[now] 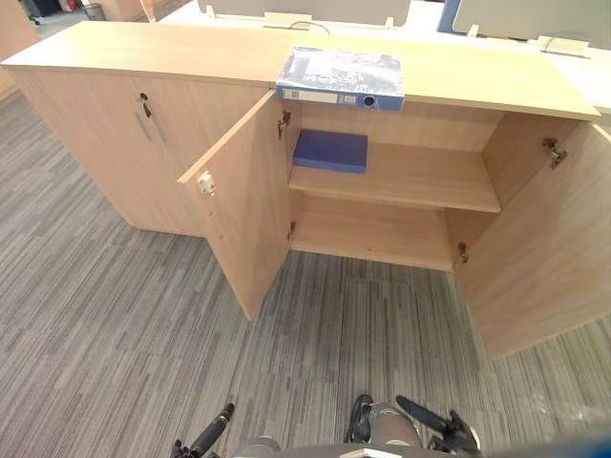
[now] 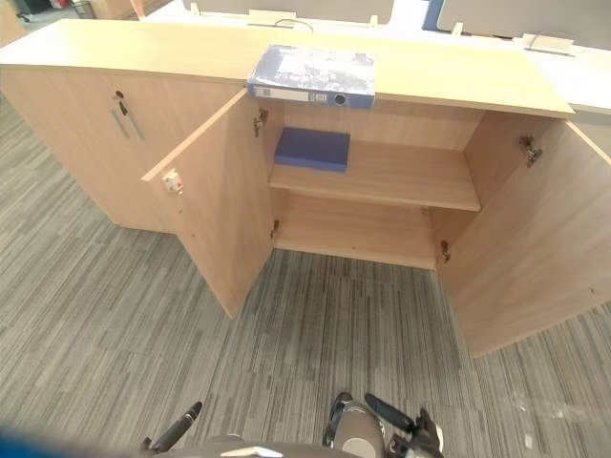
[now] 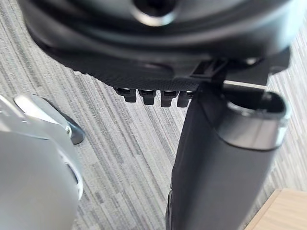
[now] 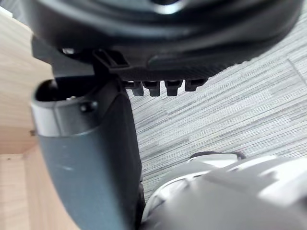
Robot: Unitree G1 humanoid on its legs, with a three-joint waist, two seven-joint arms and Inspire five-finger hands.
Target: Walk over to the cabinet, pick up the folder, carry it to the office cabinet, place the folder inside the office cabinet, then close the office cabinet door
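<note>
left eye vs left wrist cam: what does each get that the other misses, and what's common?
Left eye view: the cabinet with its doors swung open, the folder lying on its top, a blue flat item on the upper shelf, and the right hand low near the frame's edge. Left wrist view: the left hand from close, holding nothing. Both: the left hand, the grey striped carpet and light wood.

The folder (image 1: 340, 76) lies on the cabinet top (image 1: 143, 52) — a blue book (image 1: 330, 150) on the upper shelf (image 1: 420, 176).
</note>
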